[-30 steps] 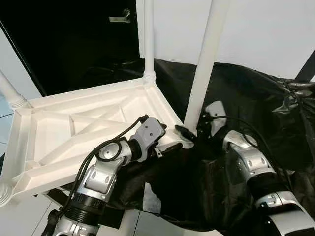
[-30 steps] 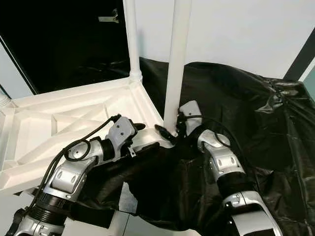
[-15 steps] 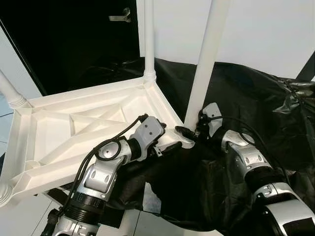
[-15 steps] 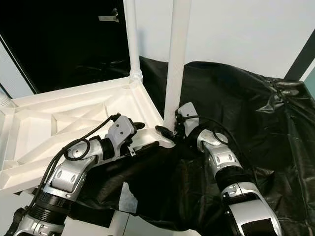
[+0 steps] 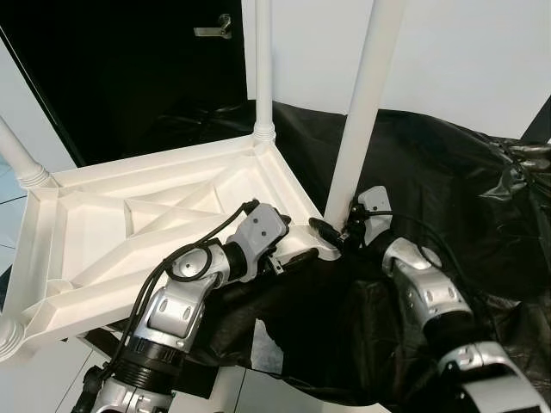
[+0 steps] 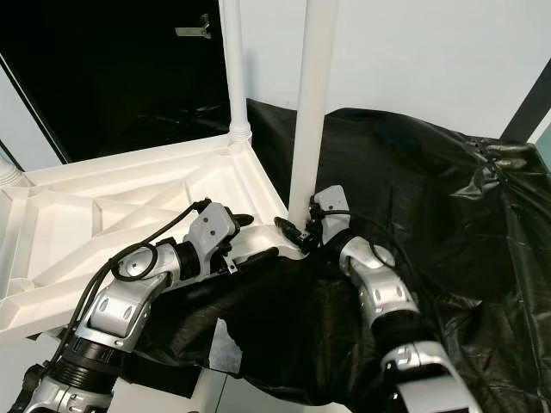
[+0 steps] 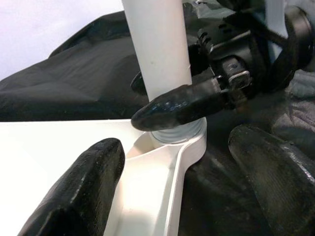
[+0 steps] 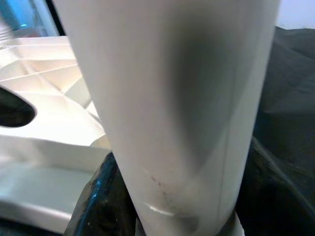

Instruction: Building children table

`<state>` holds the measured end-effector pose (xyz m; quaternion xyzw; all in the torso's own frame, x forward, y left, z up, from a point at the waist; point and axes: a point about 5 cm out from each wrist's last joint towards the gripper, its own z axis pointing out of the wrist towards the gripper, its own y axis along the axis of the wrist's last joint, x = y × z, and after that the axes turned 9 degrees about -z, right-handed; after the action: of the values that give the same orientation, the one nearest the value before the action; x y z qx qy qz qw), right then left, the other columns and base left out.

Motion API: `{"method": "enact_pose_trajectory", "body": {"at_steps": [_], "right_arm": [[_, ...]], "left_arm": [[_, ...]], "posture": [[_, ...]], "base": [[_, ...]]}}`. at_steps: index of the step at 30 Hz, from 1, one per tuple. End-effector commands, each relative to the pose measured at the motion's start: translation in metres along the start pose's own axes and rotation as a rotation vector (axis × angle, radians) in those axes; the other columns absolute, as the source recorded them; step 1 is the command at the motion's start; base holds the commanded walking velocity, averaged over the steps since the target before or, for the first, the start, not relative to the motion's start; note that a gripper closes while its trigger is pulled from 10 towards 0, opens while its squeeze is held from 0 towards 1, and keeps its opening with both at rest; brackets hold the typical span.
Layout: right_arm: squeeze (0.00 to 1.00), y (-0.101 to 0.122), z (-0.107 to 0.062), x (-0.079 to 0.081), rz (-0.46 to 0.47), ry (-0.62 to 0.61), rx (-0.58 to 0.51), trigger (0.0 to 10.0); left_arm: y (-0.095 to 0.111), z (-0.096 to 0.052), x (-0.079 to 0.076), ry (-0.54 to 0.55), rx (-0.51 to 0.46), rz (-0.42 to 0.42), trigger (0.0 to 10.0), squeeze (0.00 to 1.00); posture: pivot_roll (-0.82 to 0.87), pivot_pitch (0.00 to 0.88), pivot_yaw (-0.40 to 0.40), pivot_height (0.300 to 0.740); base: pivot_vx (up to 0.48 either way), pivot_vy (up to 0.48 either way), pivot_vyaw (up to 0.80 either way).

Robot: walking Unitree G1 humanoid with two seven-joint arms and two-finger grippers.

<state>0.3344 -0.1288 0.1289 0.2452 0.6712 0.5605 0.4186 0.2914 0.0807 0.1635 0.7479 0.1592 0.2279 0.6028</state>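
Two grippers, right gripper (image 5: 331,234) clasping one of four legs (image 5: 360,112).

Leg (image 5: 357,120) upright in tabletop (image 5: 129,232) corner (right)

The two eye views looked forward and down from the head onto the upturned white tabletop (image 5: 155,215) at left of frame, black sheeting (image 6: 448,215) at right, a leg (image 5: 362,112) rising through the top edge. The right eye sat slightly aside (everything shifted leftward in its frame). The left wrist view looked along its fingers (image 7: 78,191), very near the leg's base (image 7: 174,135), facing the right gripper (image 7: 167,98). The right wrist view pressed closest, leg (image 8: 172,108) across mid-frame, tabletop at left. All four shared that leg corner.
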Motion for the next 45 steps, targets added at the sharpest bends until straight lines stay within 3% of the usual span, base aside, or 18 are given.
{"method": "enact_pose_trajectory", "body": {"at_steps": [1,13,32,33,45], "right_arm": [[0.0,-0.017,-0.006,0.004,-0.003,-0.053,0.103,10.0],[0.0,-0.019,-0.013,0.027,0.113,-0.474,0.188,10.0],[0.0,-0.003,-0.012,0.035,0.112,-0.459,0.13,10.0],[1.0,-0.001,-0.013,0.034,0.106,-0.44,0.109,10.0],[1.0,0.002,-0.035,0.018,0.055,-0.212,0.001,10.0]], "left_arm": [[-0.003,0.0,0.0,0.058,0.005,-0.006,10.0,0.0],[-0.002,0.003,-0.001,0.034,0.009,0.001,10.0,0.0],[-0.003,0.003,-0.002,0.035,0.01,0.003,10.0,0.0],[-0.003,0.003,-0.002,0.035,0.01,0.003,10.0,0.0],[-0.003,0.003,-0.001,0.043,0.007,0.0,10.0,0.0]], "posture": [[-0.02,0.0,-0.02,0.74],[-0.03,0.0,-0.012,0.74],[-0.02,0.0,-0.017,0.74],[-0.02,0.0,-0.019,0.74],[-0.02,0.0,-0.025,0.74]], "base": [[0.0,0.0,0.0],[0.0,0.0,0.0],[0.0,0.0,0.0],[0.0,0.0,0.0],[0.0,0.0,0.0]]}}
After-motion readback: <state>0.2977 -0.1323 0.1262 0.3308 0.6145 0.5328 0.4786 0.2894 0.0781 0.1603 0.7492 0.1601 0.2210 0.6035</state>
